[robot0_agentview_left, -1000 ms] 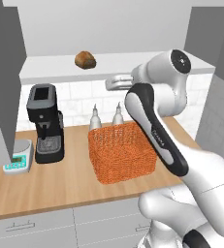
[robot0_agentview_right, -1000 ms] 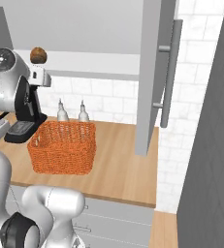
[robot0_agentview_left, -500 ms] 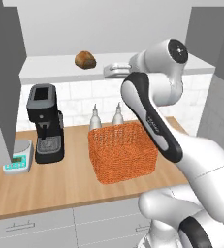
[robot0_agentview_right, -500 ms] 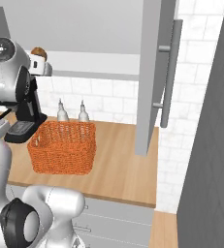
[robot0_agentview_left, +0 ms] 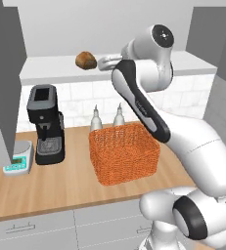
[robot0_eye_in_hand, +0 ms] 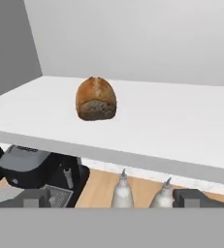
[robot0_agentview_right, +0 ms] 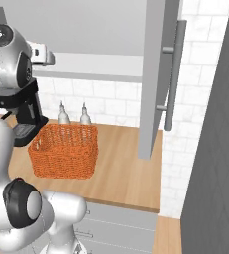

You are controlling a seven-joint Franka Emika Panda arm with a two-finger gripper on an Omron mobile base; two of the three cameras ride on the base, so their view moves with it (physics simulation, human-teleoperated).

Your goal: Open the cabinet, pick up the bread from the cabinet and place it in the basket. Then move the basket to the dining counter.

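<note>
Claw (robot0_agentview_left: 103, 63) wide and empty, now swung up to shelf level beside the bread (robot0_agentview_left: 85, 60) (cabinet (robot0_agentview_right: 158, 74) already open); grasp comes next.

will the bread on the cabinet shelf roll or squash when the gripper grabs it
The bread looks domed with a flatter base on the shelf, so it probably sits steady rather than rolling. A nudge might slide it across that smooth surface. It is likely light, and the crust could dent under a hard squeeze.
</note>
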